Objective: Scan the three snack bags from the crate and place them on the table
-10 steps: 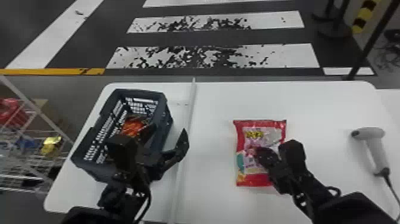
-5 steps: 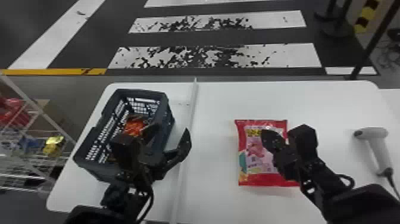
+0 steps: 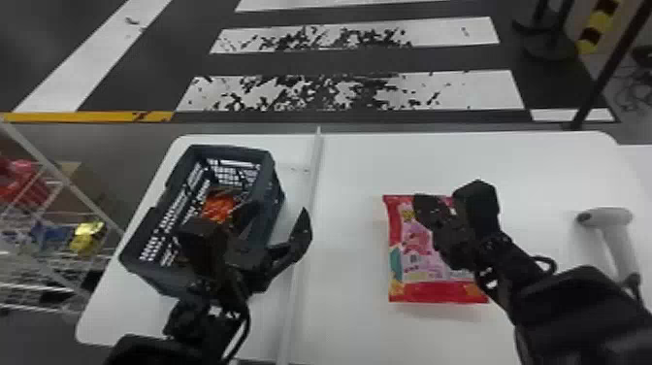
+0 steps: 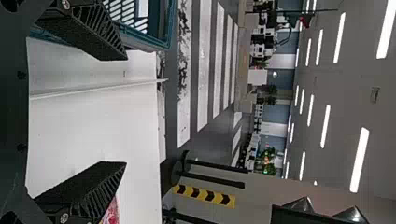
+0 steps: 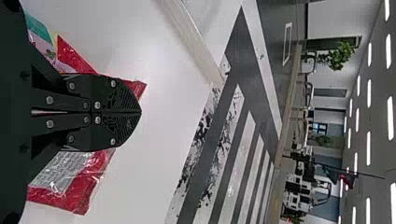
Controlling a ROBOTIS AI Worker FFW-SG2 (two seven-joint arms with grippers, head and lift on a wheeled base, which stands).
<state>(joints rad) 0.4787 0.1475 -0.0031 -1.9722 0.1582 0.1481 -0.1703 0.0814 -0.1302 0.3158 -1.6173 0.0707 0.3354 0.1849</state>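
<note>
Right now, my right gripper (image 3: 424, 207) has its two flat black fingers pressed together above the red-and-pink plastic snack bag (image 3: 412, 242), which lies flat on the white, round-cornered table (image 3: 436, 165); whether they touch it, I can't tell. My left gripper (image 3: 279, 212) has its fingers spread wide, with nothing between them, by the side of the dark, slatted plastic crate (image 3: 233, 150) nearer the bag. Inside the crate I see orange snack packaging (image 3: 218, 206). Past my right gripper, the pale handheld scanner (image 3: 611, 216) rests on the table, well apart from the crate
</note>
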